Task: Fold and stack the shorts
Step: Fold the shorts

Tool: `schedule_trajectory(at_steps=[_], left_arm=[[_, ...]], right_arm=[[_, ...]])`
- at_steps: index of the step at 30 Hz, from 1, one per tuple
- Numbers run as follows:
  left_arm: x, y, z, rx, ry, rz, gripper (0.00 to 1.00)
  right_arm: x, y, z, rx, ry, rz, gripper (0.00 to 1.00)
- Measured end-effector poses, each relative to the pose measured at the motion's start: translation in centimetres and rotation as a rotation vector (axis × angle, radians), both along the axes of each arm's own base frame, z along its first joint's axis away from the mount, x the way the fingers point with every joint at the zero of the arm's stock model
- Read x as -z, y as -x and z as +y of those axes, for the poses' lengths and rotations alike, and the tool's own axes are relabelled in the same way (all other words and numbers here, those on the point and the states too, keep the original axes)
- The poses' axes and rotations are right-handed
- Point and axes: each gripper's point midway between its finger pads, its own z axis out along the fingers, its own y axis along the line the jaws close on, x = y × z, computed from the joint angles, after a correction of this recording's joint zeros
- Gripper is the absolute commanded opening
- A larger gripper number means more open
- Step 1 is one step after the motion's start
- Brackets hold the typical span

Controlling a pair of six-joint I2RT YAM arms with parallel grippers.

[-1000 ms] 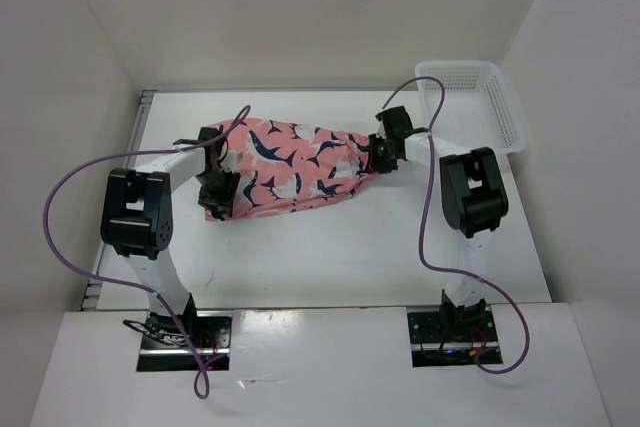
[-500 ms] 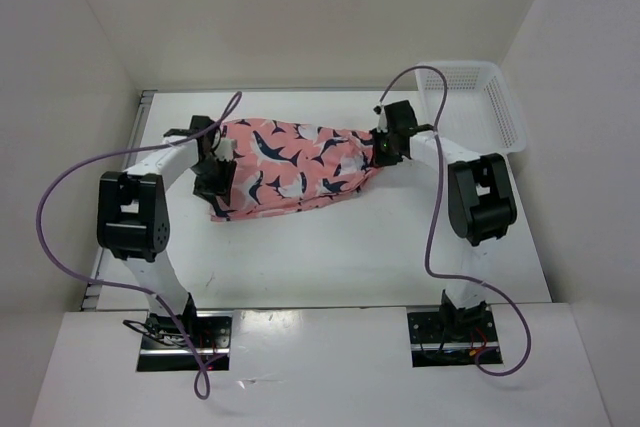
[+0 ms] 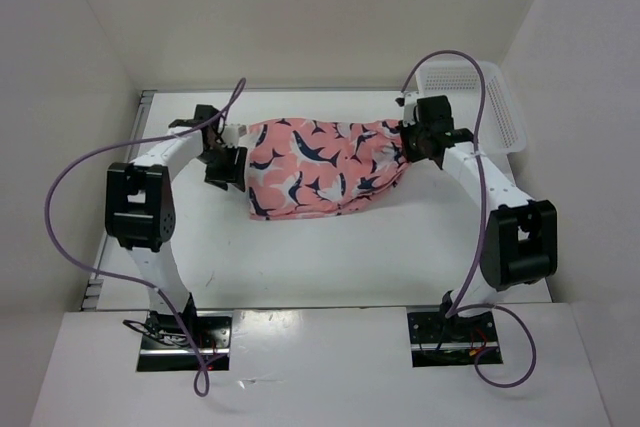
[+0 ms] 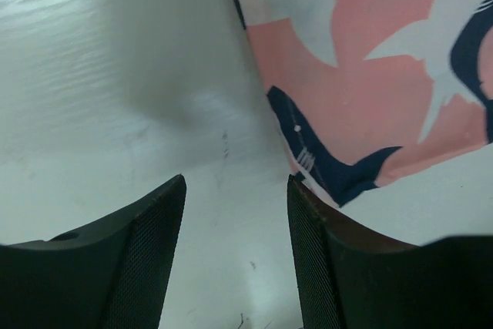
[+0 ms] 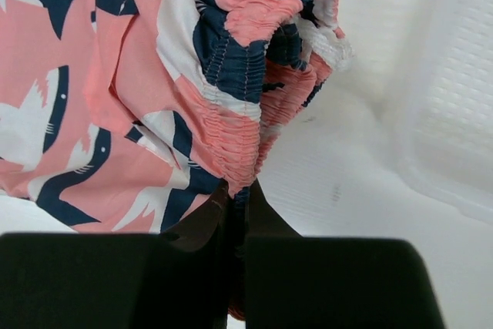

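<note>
Right gripper (image 5: 237,204), out over the back middle of the table (image 3: 330,257), is pinched tight on the shorts (image 3: 325,167) by their elastic waistband (image 5: 239,75). They're stretched out, folded only in half lengthwise, so I'd say more folding and stacking are both left to do. Left gripper (image 4: 236,190) sits spread apart beside their other end, gripping nothing; no second pair shows, and I can't tell if the cloth is lifted.

The shorts (image 3: 325,167) are salmon pink, printed all over with navy and white sharks. The gathered waistband at the black right end effector (image 5: 235,190) carries the same print. Beyond that end effector stands a white mesh basket (image 3: 500,107). The worktop (image 3: 330,257) is white.
</note>
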Motion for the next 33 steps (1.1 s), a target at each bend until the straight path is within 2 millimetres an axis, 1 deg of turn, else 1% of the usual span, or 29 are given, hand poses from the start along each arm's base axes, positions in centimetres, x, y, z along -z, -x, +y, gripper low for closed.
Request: schedule_trajectory(at_steps=[1, 3, 6, 9, 11, 12, 13, 14, 15, 16, 19, 21, 23, 24, 27, 29, 31, 33], left_arm=[[0.7, -0.1, -0.7, 0.016, 0.01, 0.016, 0.63], [1.8, -0.5, -2.2, 0.051, 0.027, 0.035, 0.67], [3.0, -1.1, -4.8, 0.115, 0.034, 0.04, 0.67], [3.7, -1.0, -7.8, 0.186, 0.057, 0.036, 0.67], [3.5, -1.1, -9.9, 0.231, 0.081, 0.027, 0.61], [3.7, -1.1, -10.7, 0.248, 0.087, 0.024, 0.56], [3.7, -1.2, -11.5, 0.266, 0.092, 0.022, 0.5], [3.8, -1.3, -12.2, 0.282, 0.097, 0.017, 0.42], [3.8, -1.4, -12.8, 0.294, 0.102, 0.013, 0.39], [4.0, -1.5, -13.4, 0.306, 0.109, 0.009, 0.37], [4.0, -1.4, -14.2, 0.322, 0.134, 0.011, 0.37], [4.0, -1.4, -14.4, 0.325, 0.146, 0.014, 0.37], [4.0, -1.6, -14.7, 0.328, 0.157, 0.016, 0.37], [3.9, -1.7, -14.8, 0.33, 0.16, 0.014, 0.37], [3.9, -2.0, -15.1, 0.335, 0.167, 0.01, 0.37], [3.9, -2.2, -15.3, 0.339, 0.168, 0.006, 0.37], [3.9, -2.2, -15.4, 0.339, 0.169, 0.005, 0.37], [3.9, -2.2, -15.4, 0.339, 0.169, 0.006, 0.37]], right_arm=[[-0.3, 0.0, -0.7, 0.006, 0.02, -0.007, 0.0], [-0.7, 0.2, -1.8, 0.013, 0.053, -0.017, 0.0], [-1.3, 0.4, -2.3, 0.002, 0.089, -0.028, 0.0], [-1.6, 0.4, -2.8, 0.002, 0.123, -0.037, 0.0], [-1.7, 0.4, -3.0, 0.004, 0.135, -0.038, 0.0], [-1.8, 0.4, -3.1, 0.006, 0.139, -0.034, 0.0], [-2.2, 0.3, -3.2, 0.01, 0.141, -0.039, 0.0], [-2.8, 0.0, -3.2, 0.015, 0.143, -0.049, 0.0], [-3.5, -0.5, -3.2, 0.02, 0.144, -0.065, 0.0], [-4.3, -1.0, -3.3, 0.027, 0.145, -0.085, 0.0], [-6.9, -2.7, -3.2, 0.047, 0.14, -0.145, 0.0], [-7.8, -3.2, -2.8, 0.052, 0.135, -0.168, 0.0], [-8.0, -3.4, -2.0, 0.045, 0.148, -0.177, 0.0], [-7.8, -3.3, -0.9, 0.028, 0.156, -0.175, 0.0], [-6.3, -2.6, 3.5, -0.056, 0.153, -0.15, 0.0], [-4.7, -2.2, 6.0, -0.106, 0.158, -0.119, 0.0], [-3.2, -2.1, 7.5, -0.122, 0.161, -0.086, 0.0], [-2.3, -2.6, 8.2, -0.115, 0.161, -0.067, 0.0]])
